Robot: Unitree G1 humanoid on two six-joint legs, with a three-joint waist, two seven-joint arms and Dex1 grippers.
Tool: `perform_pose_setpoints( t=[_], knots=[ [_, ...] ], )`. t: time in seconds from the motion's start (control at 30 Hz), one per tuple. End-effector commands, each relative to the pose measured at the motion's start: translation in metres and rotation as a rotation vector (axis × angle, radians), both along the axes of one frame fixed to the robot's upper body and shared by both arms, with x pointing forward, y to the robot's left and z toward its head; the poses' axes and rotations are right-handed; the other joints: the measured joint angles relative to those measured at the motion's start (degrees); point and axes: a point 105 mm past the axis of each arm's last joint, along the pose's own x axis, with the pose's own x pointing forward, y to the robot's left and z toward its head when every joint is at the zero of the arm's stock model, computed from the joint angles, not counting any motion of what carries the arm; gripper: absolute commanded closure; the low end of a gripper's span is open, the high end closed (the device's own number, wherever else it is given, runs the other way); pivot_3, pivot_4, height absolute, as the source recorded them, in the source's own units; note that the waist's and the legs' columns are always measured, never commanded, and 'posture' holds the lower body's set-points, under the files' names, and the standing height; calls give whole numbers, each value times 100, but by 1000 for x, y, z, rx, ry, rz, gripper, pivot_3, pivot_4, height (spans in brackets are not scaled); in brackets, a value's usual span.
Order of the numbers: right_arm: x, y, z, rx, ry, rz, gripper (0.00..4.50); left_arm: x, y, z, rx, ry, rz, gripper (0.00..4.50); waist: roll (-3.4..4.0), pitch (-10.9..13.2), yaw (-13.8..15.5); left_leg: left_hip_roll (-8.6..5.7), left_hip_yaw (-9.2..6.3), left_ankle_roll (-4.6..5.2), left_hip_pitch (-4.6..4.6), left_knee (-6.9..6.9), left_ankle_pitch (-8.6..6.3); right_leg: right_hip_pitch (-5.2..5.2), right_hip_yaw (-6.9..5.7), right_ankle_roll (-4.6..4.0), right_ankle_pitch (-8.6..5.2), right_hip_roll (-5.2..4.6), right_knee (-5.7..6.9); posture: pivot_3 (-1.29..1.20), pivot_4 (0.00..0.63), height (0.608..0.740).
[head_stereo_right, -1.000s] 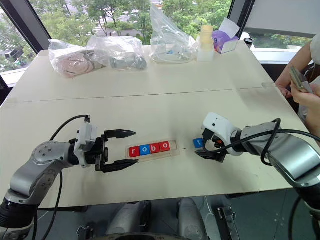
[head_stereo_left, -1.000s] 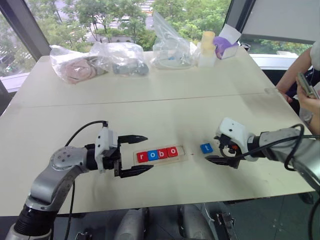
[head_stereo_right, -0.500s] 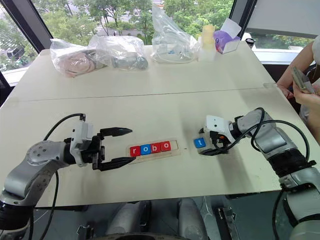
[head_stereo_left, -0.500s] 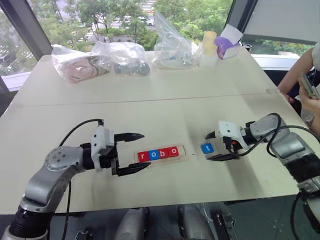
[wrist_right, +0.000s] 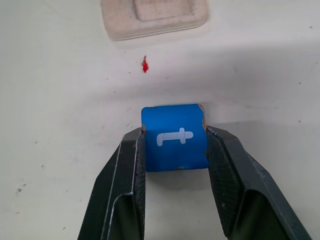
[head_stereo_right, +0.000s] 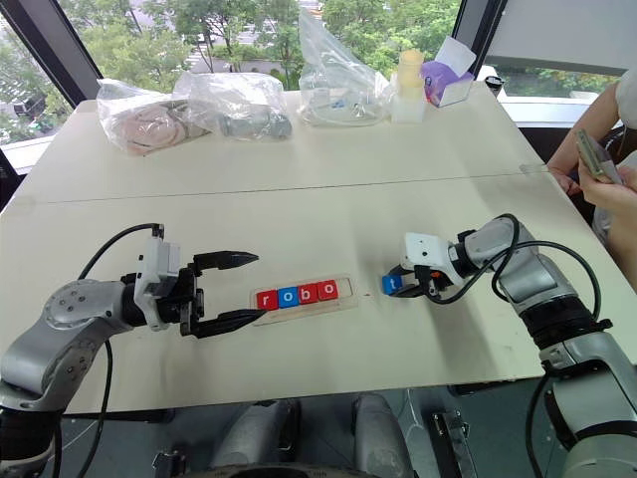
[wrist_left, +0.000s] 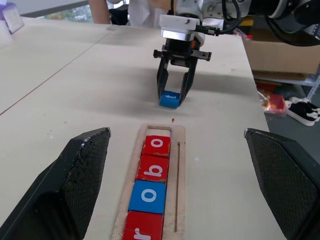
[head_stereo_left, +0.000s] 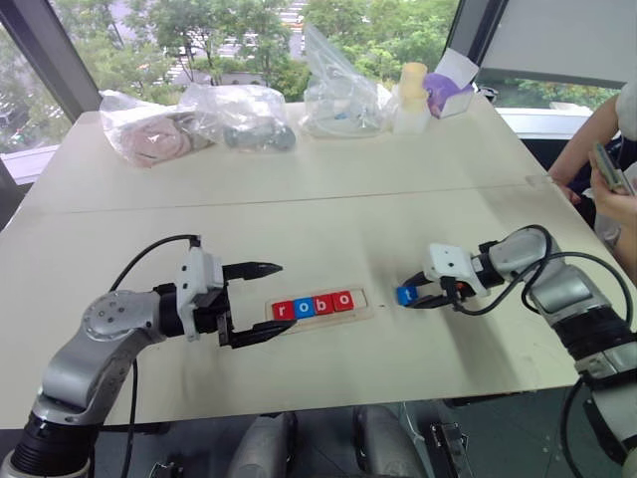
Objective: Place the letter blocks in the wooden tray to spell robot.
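Observation:
The wooden tray point(wrist_left: 181, 150) lies in the middle of the table with several letter blocks in a row: red r point(head_stereo_left: 283, 310), blue o point(head_stereo_left: 305, 307), red b point(head_stereo_left: 324, 303) and red o point(head_stereo_left: 343, 299). Its right-end slot point(wrist_left: 159, 132) is bare. Just right of the tray, the blue t block point(head_stereo_left: 404, 295) sits at table level with my right gripper point(head_stereo_left: 409, 298) shut on its two sides, as the right wrist view shows point(wrist_right: 175, 137). At the tray's left end my left gripper point(head_stereo_left: 287, 297) hovers wide open, holding nothing.
Clear plastic bags point(head_stereo_left: 239, 112) with items, a pale bottle point(head_stereo_left: 412, 95) and a purple box point(head_stereo_left: 450, 88) stand along the far edge. A person's arm and hand with a phone point(head_stereo_left: 609, 169) are at the right edge. The table's near edge is close below both arms.
My right gripper came forward and down to the t block, rolled its wrist, and shut on the block. The left arm stayed where it was.

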Motion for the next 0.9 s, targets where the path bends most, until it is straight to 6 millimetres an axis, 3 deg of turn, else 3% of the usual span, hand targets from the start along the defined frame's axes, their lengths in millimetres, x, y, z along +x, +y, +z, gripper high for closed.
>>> perform_pose_setpoints(
  t=[0.03,0.27,0.9],
  knots=[
    [3,26,28,35,-99,67,3343,-8,1,9,2,-25,-28,0,2,1,6,0,0,0,0,0,0,-2,0,1,0,0,1,0,150,740],
    [-5,61,25,16,-59,114,3343,-11,3,8,20,-18,-34,0,2,1,36,-1,-3,-1,-7,-1,0,-7,-1,0,0,-2,1,0,150,740],
    [-7,76,15,-32,-7,149,3343,-13,-2,9,6,-26,-14,0,2,1,24,-4,-2,-1,-8,-1,0,-9,-1,1,1,-4,1,0,150,740]
  ],
)
